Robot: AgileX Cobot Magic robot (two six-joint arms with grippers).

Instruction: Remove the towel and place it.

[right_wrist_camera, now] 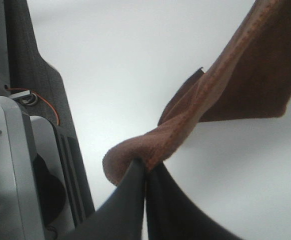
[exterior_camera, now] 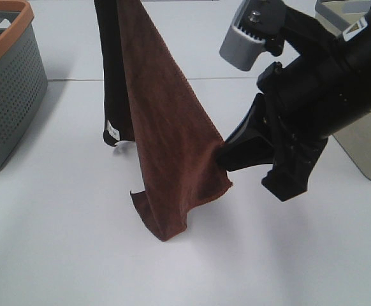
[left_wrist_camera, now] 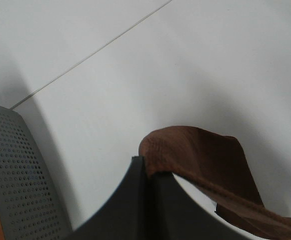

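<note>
Right of the grey perforated plastic basket with the orange rim (exterior_camera: 10,95), the left tool (left_wrist_camera: 146,170) was clamped shut on a fold of the dark reddish-brown soft cloth towel (exterior_camera: 166,140), which hung tent-like with its bottom hem seemingly brushing the white worktop (exterior_camera: 287,255). Further right, the right tool (exterior_camera: 225,153) was pinched shut on the towel's side edge. Looked light and super floppy to me, not slippery, so grabbing it by the stitched edges seemed the way to go.

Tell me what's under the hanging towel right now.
Only bare white table shows below the towel, whose lowest corner hangs at or just above the surface. The patch behind its drape is covered, so I can't see what's there.
</note>
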